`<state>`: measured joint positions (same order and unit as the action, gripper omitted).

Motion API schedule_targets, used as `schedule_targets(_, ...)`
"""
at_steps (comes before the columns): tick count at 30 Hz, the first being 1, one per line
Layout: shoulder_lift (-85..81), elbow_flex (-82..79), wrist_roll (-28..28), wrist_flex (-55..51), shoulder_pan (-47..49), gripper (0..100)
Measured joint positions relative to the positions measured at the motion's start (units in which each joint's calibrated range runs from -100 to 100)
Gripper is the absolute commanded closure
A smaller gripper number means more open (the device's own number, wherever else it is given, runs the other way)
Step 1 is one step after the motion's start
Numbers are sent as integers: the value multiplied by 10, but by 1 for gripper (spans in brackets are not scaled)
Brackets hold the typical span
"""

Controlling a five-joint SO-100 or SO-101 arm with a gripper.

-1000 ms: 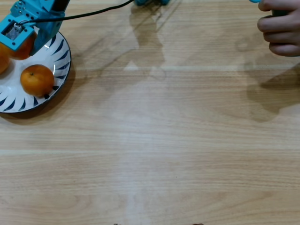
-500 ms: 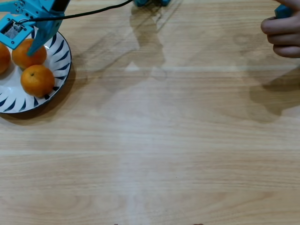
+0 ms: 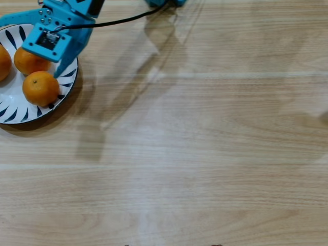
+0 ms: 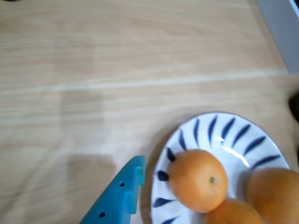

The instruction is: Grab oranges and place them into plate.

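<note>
Since the earlier overhead shots the arm has lifted and swung off toward 3 o'clock, and the gripper (image 3: 61,61) has let go of the fruit it was carrying. That orange (image 3: 29,60) now sits free on the plate (image 3: 10,115), at approx 12 o'clock of the front orange (image 3: 40,88), touching or nearly touching it. A third orange (image 3: 3,61) is cut by the frame edge at 9 o'clock. The person's hand seen at the 2 o'clock corner before is gone from view.

Gripper state: holds nothing. One blue finger (image 3: 65,62) points down over the plate's 3 o'clock rim, clear of the fruit. In the wrist view only one blue finger (image 4: 122,191) shows, at 9 o'clock of the plate (image 4: 233,135), w/ bare wood under it. Still, the jaws stand wide open, and they're empty.

Wrist view backs this up: three oranges bunched together on the plate, the nearest orange (image 4: 198,180) whole, the other two cropped at the 4-5 o'clock corner.

Meaning for the task: all three fruits seen are on the plate, and no orange is left on the table (image 3: 195,154) in either view. My read: placing looks done, and only a retreat from the plate remains. Risk is small, maybe the lowered finger clipping the rim.
</note>
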<state>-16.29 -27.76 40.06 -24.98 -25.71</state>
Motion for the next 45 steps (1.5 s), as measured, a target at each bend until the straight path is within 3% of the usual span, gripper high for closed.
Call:
schedule_targets(5,-67,-54,-5,1,89,98)
schedule_targets(10,-180,-131,-85,1,179,95)
schedule_targets(19,-465,-400,-329,1,329,98)
schedule_targets(27,-748,-690,-353,-14,365,98)
schedule_targets(32,-818,-696,-367,-202,344,98)
schedule_targets(37,-825,-712,-404,-252,340,98)
schedule_targets(45,-826,-699,-409,-326,341,98)
